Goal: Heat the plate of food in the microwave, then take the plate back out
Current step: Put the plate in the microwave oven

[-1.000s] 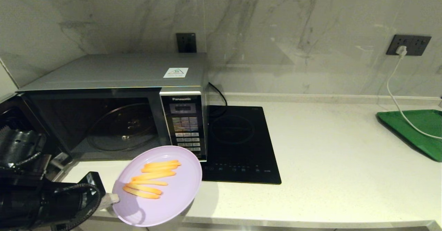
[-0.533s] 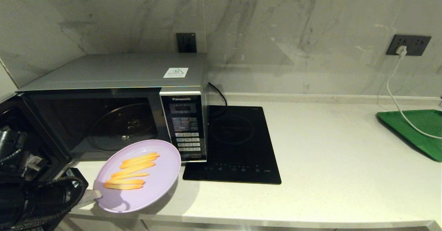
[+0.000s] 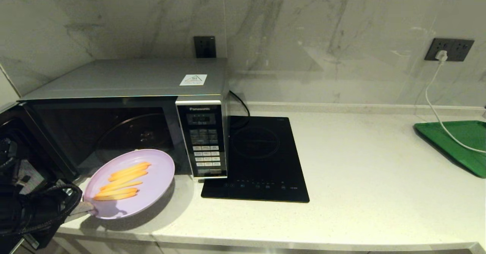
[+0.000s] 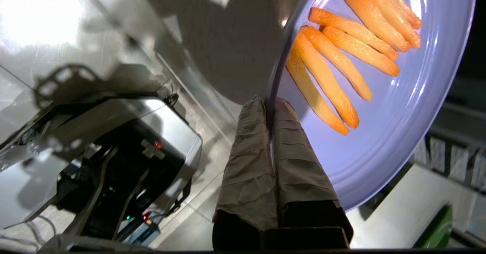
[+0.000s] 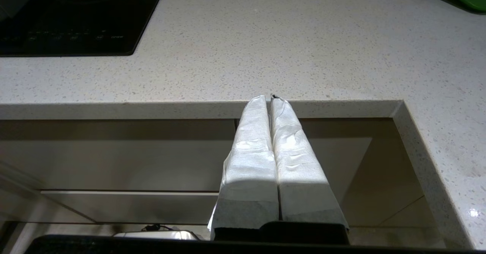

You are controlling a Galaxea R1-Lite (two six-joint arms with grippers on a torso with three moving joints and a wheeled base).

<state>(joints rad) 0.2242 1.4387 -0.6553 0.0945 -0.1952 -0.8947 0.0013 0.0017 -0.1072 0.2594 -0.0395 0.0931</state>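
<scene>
The lilac plate of food [image 3: 152, 185] with several orange sticks [image 3: 121, 180] hangs just above the counter in front of the microwave's open cavity. My left gripper [image 3: 89, 208] is shut on the plate's near rim [image 4: 270, 104], one wrapped finger on each face. The silver-grey Panasonic microwave [image 3: 125, 81] stands at the back left, its door [image 3: 15, 140] swung open to the left and its glass turntable [image 3: 133, 132] bare. The right gripper [image 5: 270, 98] is shut on nothing below the counter's front edge, out of the head view.
A flat black induction hob [image 3: 262, 159] lies right of the microwave. A green tray [image 3: 459, 144] sits at the far right with a white cable [image 3: 436, 106] running over it from a wall socket. The counter's front edge [image 5: 190, 109] is close to the right gripper.
The left gripper has carried the plate leftward and toward the microwave opening, from in front of the keypad to in front of the cavity. The right arm has not moved.
</scene>
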